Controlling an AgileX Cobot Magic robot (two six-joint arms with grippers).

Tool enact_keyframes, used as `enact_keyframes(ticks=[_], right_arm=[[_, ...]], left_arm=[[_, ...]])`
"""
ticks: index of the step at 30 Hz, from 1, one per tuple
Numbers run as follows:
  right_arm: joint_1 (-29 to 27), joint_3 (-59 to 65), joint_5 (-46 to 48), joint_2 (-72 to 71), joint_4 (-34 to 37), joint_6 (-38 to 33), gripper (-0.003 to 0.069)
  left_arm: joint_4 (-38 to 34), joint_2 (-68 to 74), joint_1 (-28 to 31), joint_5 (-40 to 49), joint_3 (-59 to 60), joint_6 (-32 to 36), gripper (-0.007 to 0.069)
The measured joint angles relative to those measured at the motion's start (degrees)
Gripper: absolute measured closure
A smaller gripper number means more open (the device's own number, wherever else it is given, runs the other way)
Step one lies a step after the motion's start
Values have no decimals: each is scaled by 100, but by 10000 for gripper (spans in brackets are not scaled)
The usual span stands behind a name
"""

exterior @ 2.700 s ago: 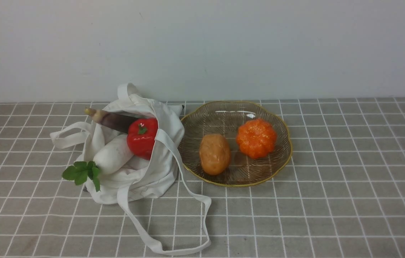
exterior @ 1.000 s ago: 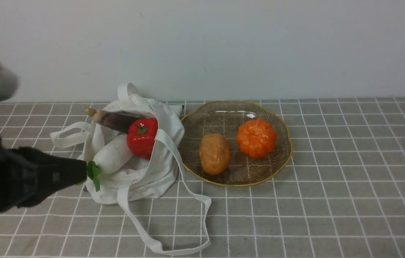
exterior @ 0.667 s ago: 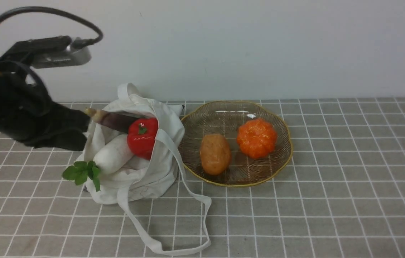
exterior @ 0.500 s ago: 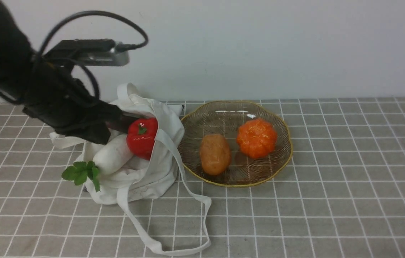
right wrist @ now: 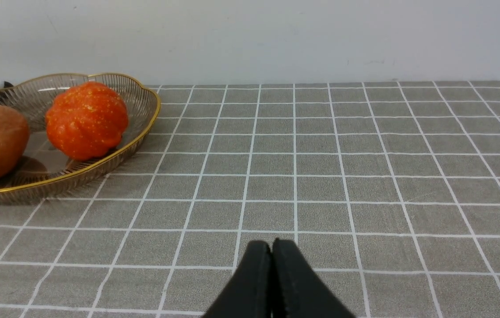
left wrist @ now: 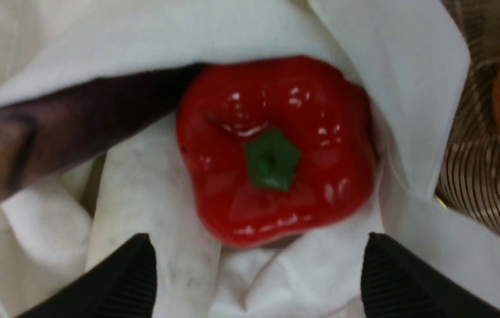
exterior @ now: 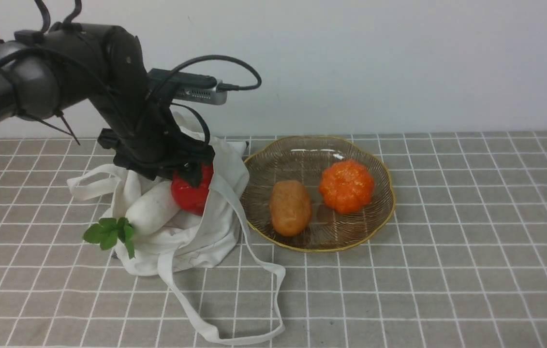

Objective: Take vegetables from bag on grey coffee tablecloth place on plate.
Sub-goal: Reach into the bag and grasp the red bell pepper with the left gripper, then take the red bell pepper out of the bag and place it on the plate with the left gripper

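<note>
Grey cloth (exterior: 428,290) with white squares covers your counter. You see one pepper (exterior: 191,195), glossy red with green stem, one white radish (exterior: 151,209) with green leaves, and one dark shoot (left wrist: 112,110), all three in the white bag (exterior: 227,169). Your left gripper (left wrist: 261,274) is spread apart above the pepper, partly hiding it; your right gripper (right wrist: 272,247) is closed, empty. One potato (exterior: 290,208) and one pumpkin (exterior: 347,186) lie on one plate (exterior: 321,250).

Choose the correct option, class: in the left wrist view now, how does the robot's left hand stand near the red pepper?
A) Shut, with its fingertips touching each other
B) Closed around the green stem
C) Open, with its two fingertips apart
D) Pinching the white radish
C, since the left hand shows its fingertips well apart, with off-white cloth visible between them.
</note>
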Motion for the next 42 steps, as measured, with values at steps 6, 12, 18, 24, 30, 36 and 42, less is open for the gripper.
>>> enact_keyframes(ticks=[6, 12, 18, 24, 30, 36, 42], right_arm=[[0, 0, 0, 0, 0, 0, 674], [0, 0, 0, 0, 0, 0, 674], [0, 0, 0, 0, 0, 0, 674], [0, 0, 0, 0, 0, 0, 674], [0, 0, 0, 0, 0, 0, 674], [0, 0, 0, 0, 0, 0, 674], [0, 0, 0, 0, 0, 0, 674]], left_arm=[[70, 196, 0, -183, 0, 0, 20], [-202, 202, -7, -338, 0, 0, 20], [-426, 331, -7, -576, 0, 6, 20], [-426, 485, -7, -661, -65, 18, 20], [-451, 510, -7, -726, -83, 18, 54], [-451, 516, -7, -722, -83, 18, 66], [-384, 386, -1, -620, -53, 12, 66]])
